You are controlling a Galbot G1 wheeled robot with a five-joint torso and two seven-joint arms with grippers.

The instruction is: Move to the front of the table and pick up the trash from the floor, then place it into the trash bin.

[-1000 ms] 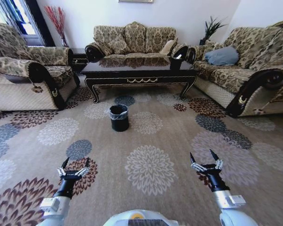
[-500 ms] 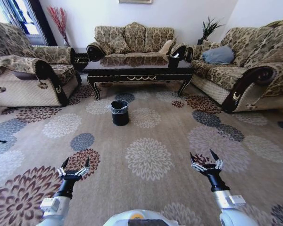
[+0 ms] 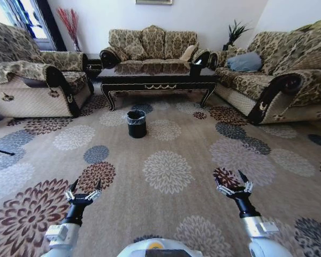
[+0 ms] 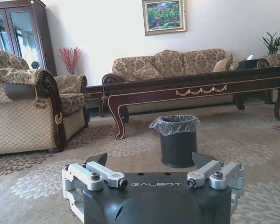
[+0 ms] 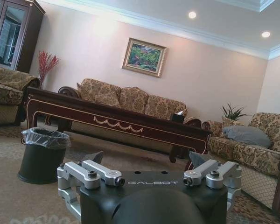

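the table [image 3: 158, 80] stands at upper centre of the head view, with a sofa [image 3: 152, 45] behind it, an armchair [image 3: 35, 80] at upper left and another sofa [image 3: 278, 75] at upper right. the trash bin [image 3: 136, 123] stands on the carpet [image 3: 166, 171] just in front of the table, a little left of centre. the left gripper [image 3: 83, 188] hangs at lower left and the right gripper [image 3: 232, 181] at lower right, both over the carpet, well apart from the bin.

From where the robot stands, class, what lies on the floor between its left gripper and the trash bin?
Bare patterned carpet: the head view shows nothing lying between the left gripper and the trash bin.
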